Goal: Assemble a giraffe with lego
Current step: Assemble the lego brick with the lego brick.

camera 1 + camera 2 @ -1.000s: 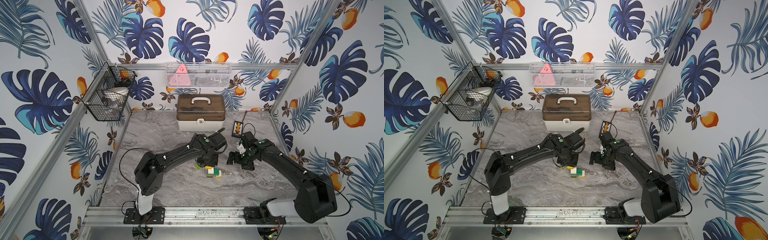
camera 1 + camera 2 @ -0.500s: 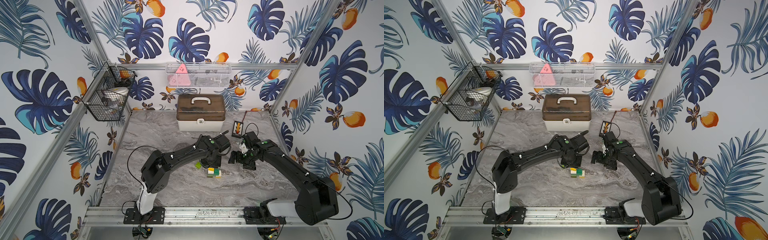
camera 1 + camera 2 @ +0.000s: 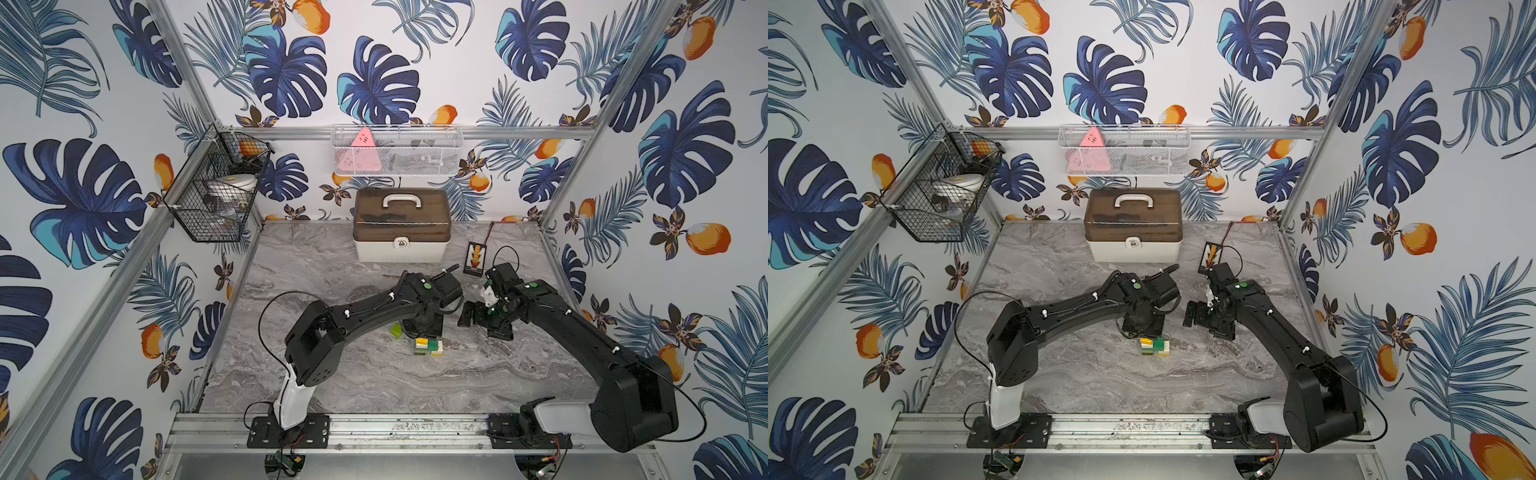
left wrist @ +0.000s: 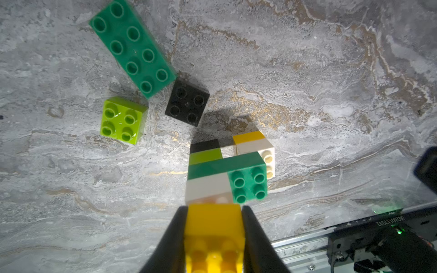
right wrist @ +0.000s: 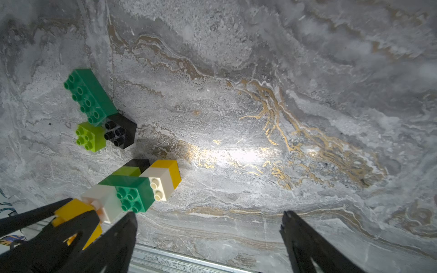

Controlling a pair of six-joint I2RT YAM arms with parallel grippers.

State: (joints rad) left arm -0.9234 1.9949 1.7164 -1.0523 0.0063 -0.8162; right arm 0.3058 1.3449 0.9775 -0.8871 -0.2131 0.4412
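Just below centre in a top view, the half-built giraffe (image 3: 428,347) lies on the marble table (image 3: 332,374), several bricks already joined. A long dark green brick (image 4: 132,47), a black square brick (image 4: 187,102) and a lime square brick (image 4: 123,120) lie loose nearby. The left gripper (image 4: 214,209) is clamped narrowly on the giraffe's yellow end brick (image 4: 212,231). The right gripper (image 5: 208,214) hangs wide and empty.
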